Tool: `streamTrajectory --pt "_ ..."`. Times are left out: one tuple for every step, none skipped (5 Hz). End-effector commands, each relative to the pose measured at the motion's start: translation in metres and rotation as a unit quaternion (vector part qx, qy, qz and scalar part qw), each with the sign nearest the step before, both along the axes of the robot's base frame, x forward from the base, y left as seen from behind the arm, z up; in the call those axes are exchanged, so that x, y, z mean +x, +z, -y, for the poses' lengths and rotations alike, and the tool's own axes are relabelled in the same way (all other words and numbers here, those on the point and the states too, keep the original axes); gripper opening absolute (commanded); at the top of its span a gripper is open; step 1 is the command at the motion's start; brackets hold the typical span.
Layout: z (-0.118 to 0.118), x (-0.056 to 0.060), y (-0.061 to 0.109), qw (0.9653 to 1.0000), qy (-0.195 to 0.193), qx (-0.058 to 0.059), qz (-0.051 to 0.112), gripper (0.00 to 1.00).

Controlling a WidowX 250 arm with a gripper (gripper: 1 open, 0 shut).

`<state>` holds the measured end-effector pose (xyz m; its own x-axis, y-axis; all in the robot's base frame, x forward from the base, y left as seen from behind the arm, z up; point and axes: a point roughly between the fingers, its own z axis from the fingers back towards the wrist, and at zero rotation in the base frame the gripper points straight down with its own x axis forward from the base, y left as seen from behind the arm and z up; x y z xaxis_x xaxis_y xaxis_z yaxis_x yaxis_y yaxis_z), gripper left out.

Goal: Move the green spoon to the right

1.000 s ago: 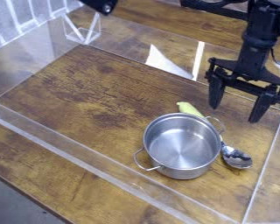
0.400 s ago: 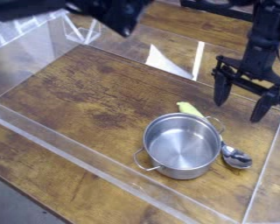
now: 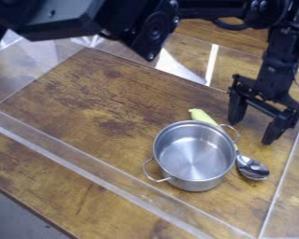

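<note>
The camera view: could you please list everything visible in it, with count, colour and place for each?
Pot: one, shiny steel with two small side handles, empty, on the tabletop right of centre.
Green spoon: one, yellow-green handle and silver bowl, lying behind the pot; the handle tip shows at the pot's far rim and the bowl at its lower right, the middle hidden by the pot.
Wooden tabletop: one, dark brown, filling the view.
Clear walls: transparent panels fencing the tabletop.
Dark blurred shape: one, black, across the top left; what it is I cannot tell.
Gripper: one, black, jaws open and pointing down, above the table right of the spoon handle, holding nothing.
</note>
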<state>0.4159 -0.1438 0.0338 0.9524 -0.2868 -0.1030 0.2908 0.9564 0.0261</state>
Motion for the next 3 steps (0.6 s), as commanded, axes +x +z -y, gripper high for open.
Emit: streamTrajectory --pt "0.002 -0.002 0.028 0.9995 0.003 -0.015 0.029 1.0" --pt "0.0 -0.005 0.03 0.9995 0.012 -0.017 0.023 1.0" --pt "-0.001 0.005 0.032 0.9996 0.007 -0.02 0.018 1.0"
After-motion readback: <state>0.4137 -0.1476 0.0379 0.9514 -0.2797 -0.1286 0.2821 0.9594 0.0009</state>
